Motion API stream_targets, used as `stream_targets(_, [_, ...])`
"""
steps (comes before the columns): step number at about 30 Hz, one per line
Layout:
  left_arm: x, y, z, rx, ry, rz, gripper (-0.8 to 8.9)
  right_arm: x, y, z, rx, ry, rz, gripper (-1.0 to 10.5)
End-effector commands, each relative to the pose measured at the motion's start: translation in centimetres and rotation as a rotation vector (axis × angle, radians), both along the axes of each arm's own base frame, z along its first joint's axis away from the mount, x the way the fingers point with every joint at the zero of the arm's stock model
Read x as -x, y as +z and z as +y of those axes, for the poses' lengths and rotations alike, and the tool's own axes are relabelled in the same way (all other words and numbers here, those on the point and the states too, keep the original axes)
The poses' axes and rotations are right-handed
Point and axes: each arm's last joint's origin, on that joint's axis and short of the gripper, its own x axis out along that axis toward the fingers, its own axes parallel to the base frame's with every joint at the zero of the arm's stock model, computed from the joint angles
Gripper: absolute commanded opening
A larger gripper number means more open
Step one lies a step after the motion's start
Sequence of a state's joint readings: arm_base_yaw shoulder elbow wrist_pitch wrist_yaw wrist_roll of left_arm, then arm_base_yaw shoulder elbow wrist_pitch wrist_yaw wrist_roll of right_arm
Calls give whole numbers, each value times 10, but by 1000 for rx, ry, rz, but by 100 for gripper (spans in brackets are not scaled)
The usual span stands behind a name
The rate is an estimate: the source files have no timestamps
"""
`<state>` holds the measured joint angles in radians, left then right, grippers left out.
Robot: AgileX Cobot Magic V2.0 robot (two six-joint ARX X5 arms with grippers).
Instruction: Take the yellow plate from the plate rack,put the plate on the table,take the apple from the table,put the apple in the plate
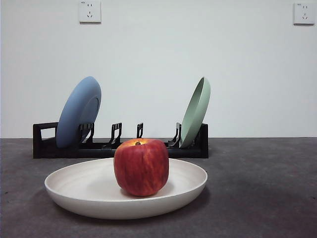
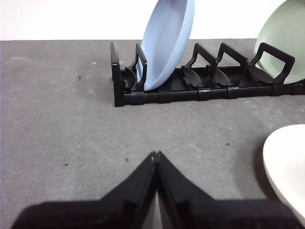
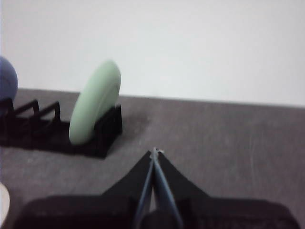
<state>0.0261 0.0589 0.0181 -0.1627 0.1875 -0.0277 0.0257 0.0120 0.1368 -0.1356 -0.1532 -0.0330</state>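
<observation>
Closest to us in the front view, the yellow plate (image 1: 89,191) lies flat on the table (image 1: 257,193), and the apple (image 1: 141,166) stands upright inside it, a little right of the plate's middle, stem end up with its yellowish patch showing. We see nothing else in that plate.

Behind it, the plate rack (image 1: 44,144) runs across the table near the wall. It holds 2 plates on edge: the light blue plate (image 1: 78,111) leans in the slot at the handle-loop end, and the pale green plate (image 1: 195,111) leans at the opposite end. We count the dividers between them standing bare.

From the left wrist view, the left gripper (image 2: 156,155) hangs over bare table with its jaws pressed together on nothing, the rack beyond it and the cream plate's rim (image 2: 286,162) off to one side.

From the right wrist view, blurred as it is, the right gripper (image 3: 154,152) also has its jaws closed together, empty, over the table near the rack's green-plate end.
</observation>
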Motion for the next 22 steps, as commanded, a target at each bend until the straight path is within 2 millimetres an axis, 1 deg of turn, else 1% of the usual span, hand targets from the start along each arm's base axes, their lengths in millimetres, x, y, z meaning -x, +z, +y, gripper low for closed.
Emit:
stream_targets(1, [0, -3, 0, 7, 2, 7, -3, -4, -14, 0, -34, -14, 34, 2])
stream_targets(7, [0, -3, 0, 7, 2, 7, -3, -8, -41, 0, -37, -15, 119, 2])
stream_targets(9, [0, -3, 0, 7, 2, 7, -3, -8, -45, 0, -31, -18, 164, 2])
stream_targets(22, [0, -3, 0, 7, 2, 7, -3, -8, -45, 0, -35, -20, 163, 2])
